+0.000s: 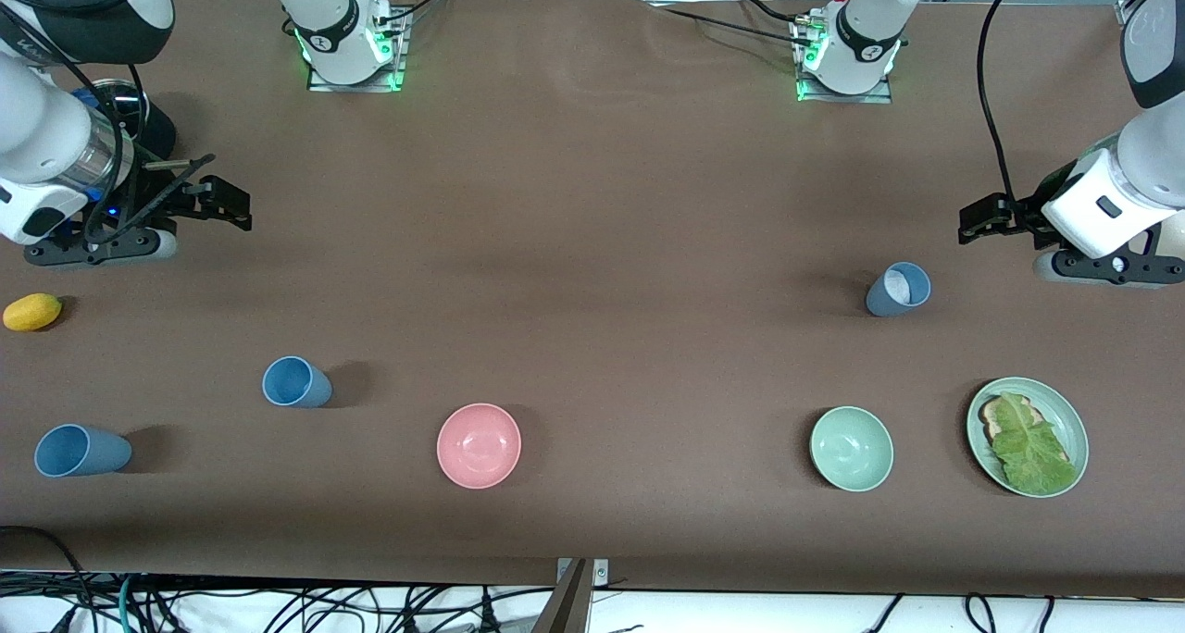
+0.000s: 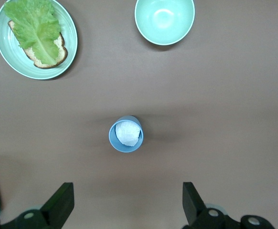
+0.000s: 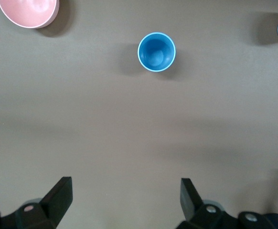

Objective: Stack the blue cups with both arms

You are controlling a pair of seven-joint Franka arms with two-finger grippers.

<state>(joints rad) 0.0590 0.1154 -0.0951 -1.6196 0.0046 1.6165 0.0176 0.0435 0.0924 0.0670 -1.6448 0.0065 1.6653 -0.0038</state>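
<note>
A: Cups: we see three smooth, tapered tumblers upright on the brown table [image 1: 592, 198]. The slate cup [image 1: 899, 290], whitish inside, stands toward the left arm's end. Two sky-blue cups [image 1: 296, 382] [image 1: 81, 451] stand toward the right arm's end.

B: We note the left gripper [image 2: 128, 202] hangs above the slate cup, fingers spread wide, holding nothing. The right gripper [image 3: 125, 200] is likewise spread and unladen over bare table.
</note>
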